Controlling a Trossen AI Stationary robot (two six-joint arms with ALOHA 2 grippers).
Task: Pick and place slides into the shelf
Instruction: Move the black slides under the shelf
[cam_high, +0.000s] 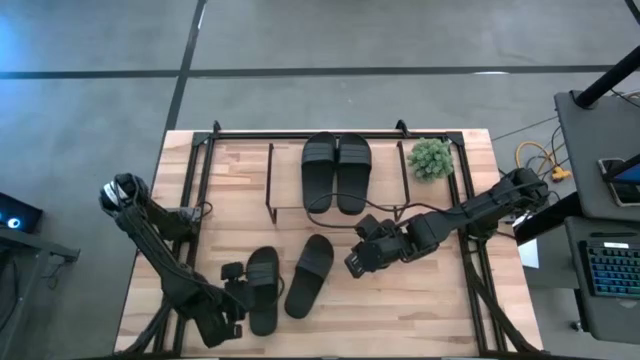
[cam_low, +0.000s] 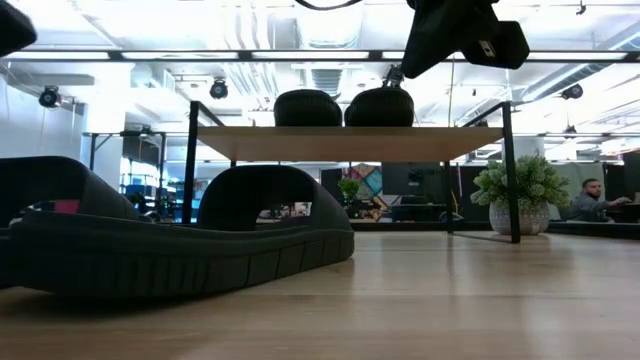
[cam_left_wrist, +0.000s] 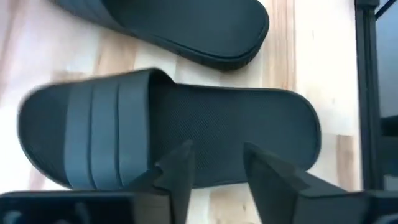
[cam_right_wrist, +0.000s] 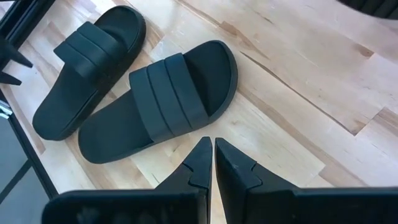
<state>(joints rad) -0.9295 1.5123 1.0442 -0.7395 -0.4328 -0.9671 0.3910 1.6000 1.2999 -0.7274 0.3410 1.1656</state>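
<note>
Tabletop (cam_high: 420, 300): left pincer (cam_left_wrist: 214, 163) open over slide (cam_left_wrist: 186, 134).

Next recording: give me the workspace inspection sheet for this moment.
Surface: wooden table, bare near the front.
Job's things: two slides side by side on the shelf; two slides lying flat on the table in front of it.
Clutter: small potted plant on the table by the shelf's right end.
Hands: left hand open over the left table slide's heel; right hand shut, empty, raised over the table.
Cables: yellow cable off the table's right edge.
Surroundings: person seated in the background.
</note>
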